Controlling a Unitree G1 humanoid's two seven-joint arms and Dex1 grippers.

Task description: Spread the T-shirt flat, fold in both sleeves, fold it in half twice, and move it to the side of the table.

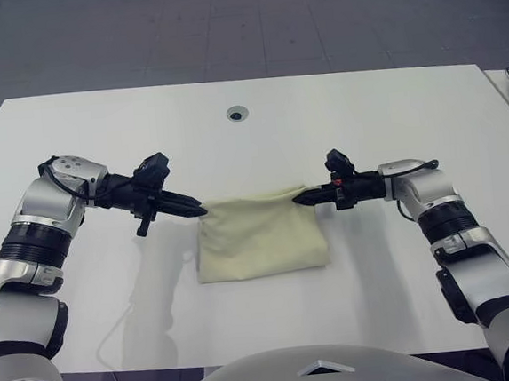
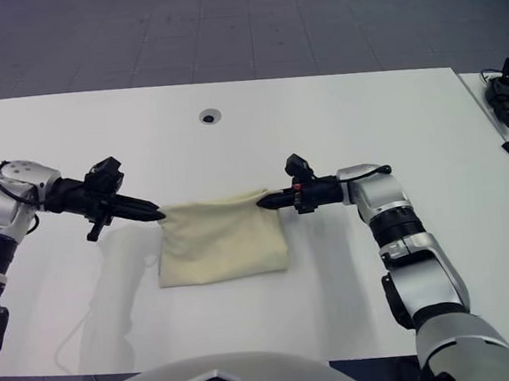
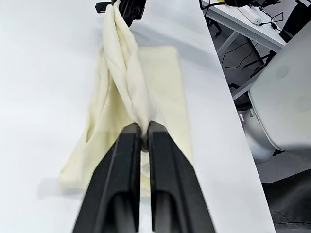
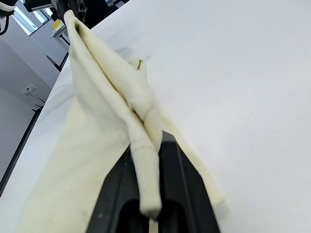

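Left eye view: the pale yellow folded cotton T-shirt (image 1: pixel 259 236) lies near the middle of the white table (image 1: pixel 382 117), its long axis running side to side. The left gripper (image 1: pixel 199 210) is clamped on its far left corner and the right gripper (image 1: pixel 298 198) on the far right corner. That far edge seems slightly lifted.

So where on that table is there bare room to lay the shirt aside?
The table is bare on the far side, around the cable hole, and toward both side edges beyond the arms. The middle is crowded: left gripper and right gripper each pinch the T-shirt.
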